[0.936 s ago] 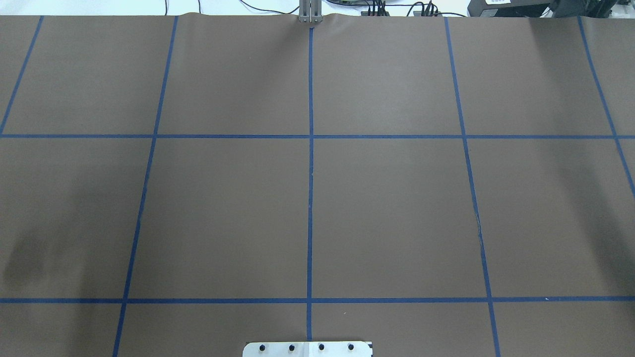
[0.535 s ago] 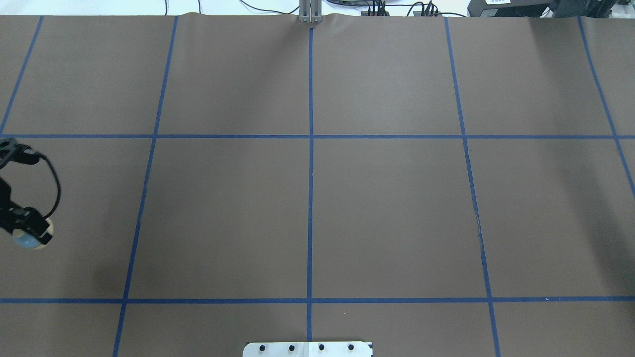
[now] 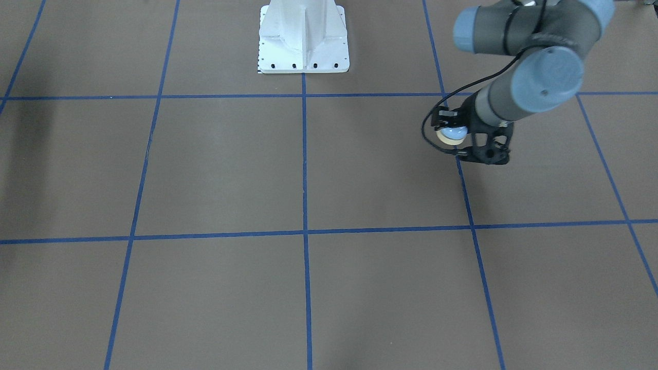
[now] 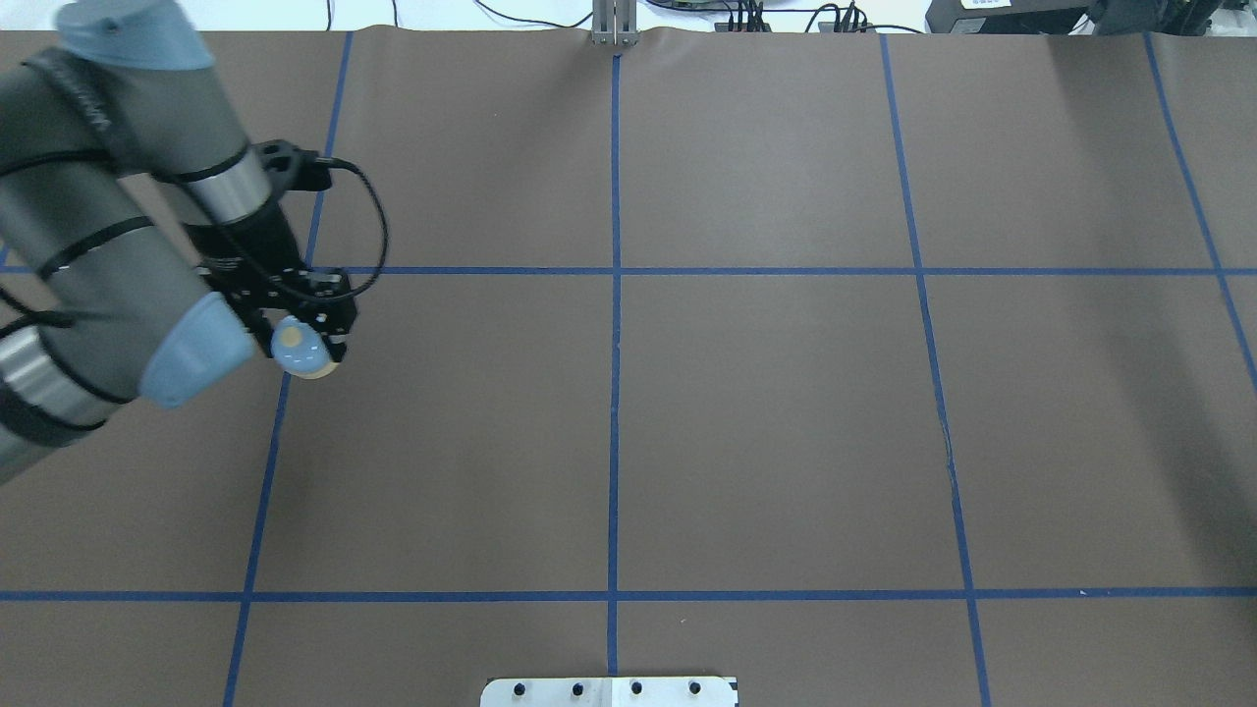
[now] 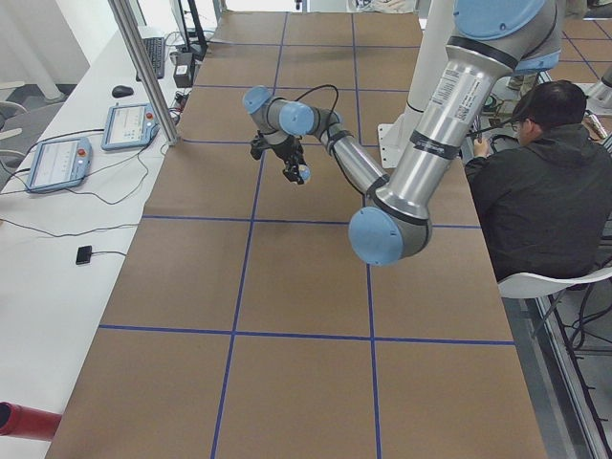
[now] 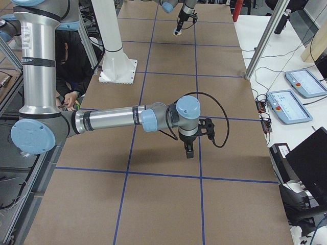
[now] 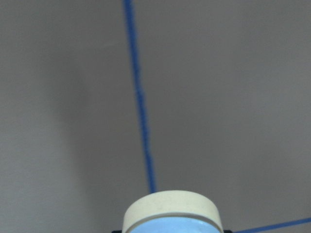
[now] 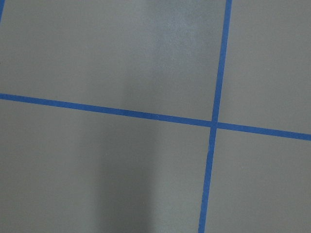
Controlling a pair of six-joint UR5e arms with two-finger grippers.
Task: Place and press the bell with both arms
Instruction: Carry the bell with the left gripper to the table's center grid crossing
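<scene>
The bell [image 4: 300, 350], a small light-blue dome on a cream base, is held by my left gripper [image 4: 306, 346], which is shut on it above the brown table, over a blue tape line at the left. It also shows in the front-facing view [image 3: 453, 134], the left side view [image 5: 303, 174] and the left wrist view [image 7: 172, 214], base pointing at the table. My right gripper [image 6: 189, 151] shows only in the right side view, low over the table; I cannot tell whether it is open or shut. The right wrist view shows only table and tape.
The white bolted pedestal [image 3: 303, 41] stands at the robot's edge of the table [image 4: 609, 690]. Blue tape lines [image 4: 615, 393] divide the brown cover. A seated person [image 5: 535, 182] is beside the table, and control tablets [image 5: 134, 124] lie on the side bench.
My left arm has come in from the table's left edge with the bell in its gripper, moving right and farther from the robot. The right arm stays out of the overhead view.
</scene>
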